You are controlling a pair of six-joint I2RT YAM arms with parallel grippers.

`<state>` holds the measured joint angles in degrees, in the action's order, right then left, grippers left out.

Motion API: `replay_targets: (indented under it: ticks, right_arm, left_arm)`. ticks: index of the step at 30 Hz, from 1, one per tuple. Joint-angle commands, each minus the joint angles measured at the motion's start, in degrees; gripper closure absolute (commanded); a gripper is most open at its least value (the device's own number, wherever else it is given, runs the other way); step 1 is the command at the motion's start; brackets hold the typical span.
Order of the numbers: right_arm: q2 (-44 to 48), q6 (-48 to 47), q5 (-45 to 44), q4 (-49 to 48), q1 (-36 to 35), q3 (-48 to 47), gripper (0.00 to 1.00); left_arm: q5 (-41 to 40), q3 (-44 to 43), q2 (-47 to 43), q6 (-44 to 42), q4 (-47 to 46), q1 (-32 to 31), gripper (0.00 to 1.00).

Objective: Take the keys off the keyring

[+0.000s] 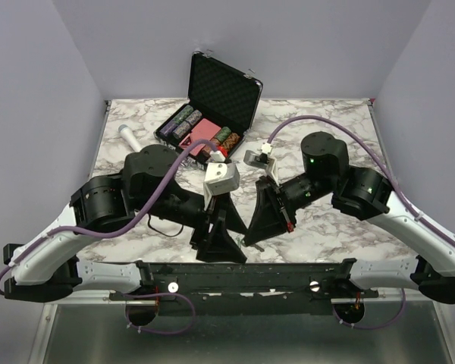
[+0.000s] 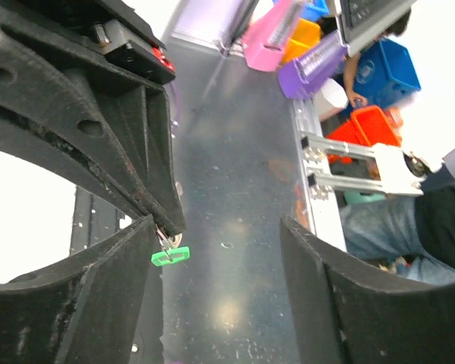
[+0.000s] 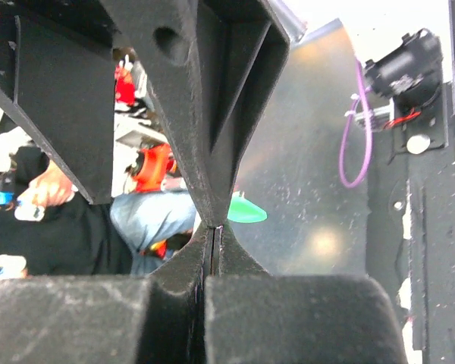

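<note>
My right gripper (image 3: 213,229) is shut on the keyring (image 2: 167,242), a thin grey metal loop pinched at its tip. The small bright green key piece (image 2: 171,256) hangs from the loop; it also shows in the right wrist view (image 3: 247,211) just behind the closed tip. My left gripper (image 2: 221,254) is open wide. Its left finger (image 2: 68,303) sits right against the right gripper's tip and the green piece, and its other finger (image 2: 349,303) is far off. In the top view both grippers (image 1: 226,239) (image 1: 252,231) meet above the table's near edge; the keys show faintly there.
An open black chip case (image 1: 212,114) with poker chips stands at the back of the marble table (image 1: 326,227). A white microphone (image 1: 129,136) lies at the back left. The black mounting rail (image 1: 235,277) runs below the grippers.
</note>
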<state>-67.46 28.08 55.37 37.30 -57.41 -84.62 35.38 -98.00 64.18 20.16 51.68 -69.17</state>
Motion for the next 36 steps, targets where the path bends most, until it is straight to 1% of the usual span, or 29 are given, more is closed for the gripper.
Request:
replay_targets:
  ticks: [1, 3, 5, 7, 8, 11, 14, 16, 19, 21, 25, 28, 31, 34, 36]
  right_arm:
    - [0.92, 0.22, -10.37, -9.35, 0.98, 1.3, 0.99]
    - [1.98, 0.66, -12.56, -10.4, 0.98, 2.09, 0.99]
    - [3.03, 0.93, -14.85, -11.54, 0.98, 2.96, 0.99]
    - [4.35, 1.37, -16.7, -13.12, 0.98, 4.37, 0.99]
    - [4.96, 1.63, -17.83, -13.82, 0.89, 4.9, 0.99]
    - [6.37, 2.25, -20.21, -16.11, 0.98, 6.92, 0.99]
    - [7.25, 3.03, -26.87, -14.99, 0.98, 7.8, 0.99]
    - [7.69, 5.4, -33.64, -13.22, 0.98, 8.15, 0.99]
    - [9.45, 11.28, -41.2, -14.79, 0.98, 11.66, 0.99]
    - [10.94, 14.45, -43.67, -15.76, 0.98, 14.47, 0.99]
    - [13.4, 17.45, -43.33, -19.8, 0.89, 18.34, 0.98]
    - [13.76, 16.84, -40.98, -22.08, 0.98, 18.0, 0.99]
    - [14.02, 16.05, -31.94, -29.1, 0.98, 18.17, 0.99]
    - [14.2, 16.48, -21.39, -39.02, 0.98, 18.88, 0.99]
    - [13.94, 17.45, -16.9, -43.17, 0.98, 18.97, 0.99]
  left_arm:
    - [-7.85, 0.17, -2.3, 3.21, -6.5, -0.18, 0.16]
    - [-12.41, 1.05, -4.23, 4.44, -7.99, -0.09, 0.1]
    - [-17.59, 2.8, -6.69, 6.46, -10.45, -0.18, 0.07]
    - [-21.73, 5.96, -10.11, 9.18, -14.14, -0.18, 0.02]
    - [-23.14, 7.45, -11.7, 10.32, -16.76, -0.18, 0.01]
    - [-28.59, 12.72, -16.88, 12.7, -22.92, -0.18, 0.01]
    - [-32.46, 18.52, -21.63, 14.28, -28.37, -0.27, 0.01]
    - [-33.79, 21.96, -24.18, 15.34, -31.36, -0.18, 0.03]
    - [-34.14, 26.0, -26.21, 17.01, -33.75, -0.18, 0.05]
    - [-34.06, 27.33, -26.91, 17.89, -33.84, -0.27, 0.06]
    - [-33.27, 27.77, -27.01, 17.81, -33.14, -0.27, 0.09]
    - [-33.53, 26.2, -26.39, 16.49, -30.77, -0.36, 0.1]
    - [-34.93, 25.05, -26.21, 15.61, -29.27, -0.27, 0.09]
    - [-36.52, 24.17, -26.22, 14.91, -29.44, -0.27, 0.1]
    - [-37.39, 23.82, -26.13, 14.82, -30.41, -0.18, 0.11]
